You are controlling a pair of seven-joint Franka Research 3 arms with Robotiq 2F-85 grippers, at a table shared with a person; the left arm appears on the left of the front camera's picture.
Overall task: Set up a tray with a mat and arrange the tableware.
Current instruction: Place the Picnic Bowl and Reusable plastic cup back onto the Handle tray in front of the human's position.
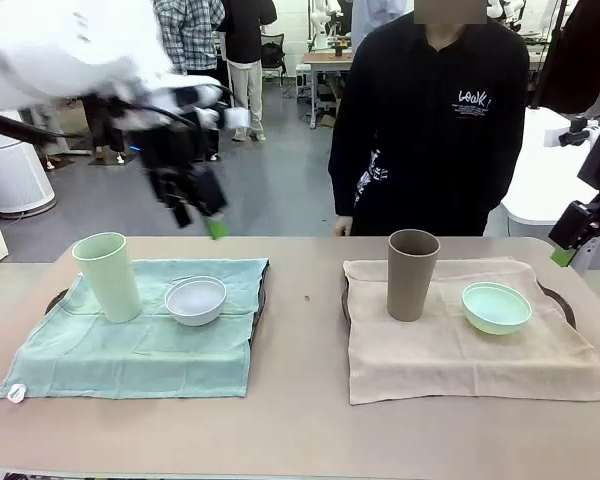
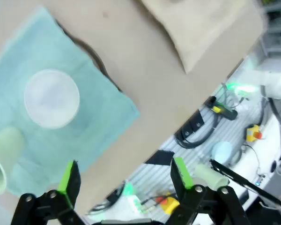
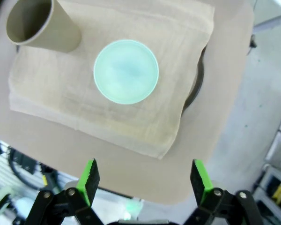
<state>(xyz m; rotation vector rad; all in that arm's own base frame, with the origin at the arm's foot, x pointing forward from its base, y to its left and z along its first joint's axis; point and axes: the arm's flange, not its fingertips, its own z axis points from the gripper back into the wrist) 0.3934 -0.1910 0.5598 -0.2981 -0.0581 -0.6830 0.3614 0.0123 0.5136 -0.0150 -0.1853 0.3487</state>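
A pale green tumbler (image 1: pixel 108 275) and a white bowl (image 1: pixel 195 300) stand on a teal mat (image 1: pixel 140 345) at the left. On a beige mat (image 1: pixel 460 350) at the right stand a tan-brown tumbler (image 1: pixel 412 273) and a mint green bowl (image 1: pixel 496 307). My left gripper (image 1: pixel 205 218) hangs blurred above the teal mat's far edge. In its wrist view the left gripper (image 2: pixel 125 174) is open and empty over the white bowl (image 2: pixel 51 98) and the green tumbler (image 2: pixel 1 161). My right gripper (image 3: pixel 144 175) is open and empty to the right of the mint bowl (image 3: pixel 126 71) and the tan tumbler (image 3: pixel 42 26).
Dark tray rims peek out from under each mat (image 1: pixel 57 298) (image 1: pixel 560 300) (image 3: pixel 200 79). A person in black (image 1: pixel 430 120) stands at the far side, hands off the table. Bare tabletop (image 1: pixel 305 330) lies between the two mats. My right gripper (image 1: pixel 570 250) sits at the table's right edge.
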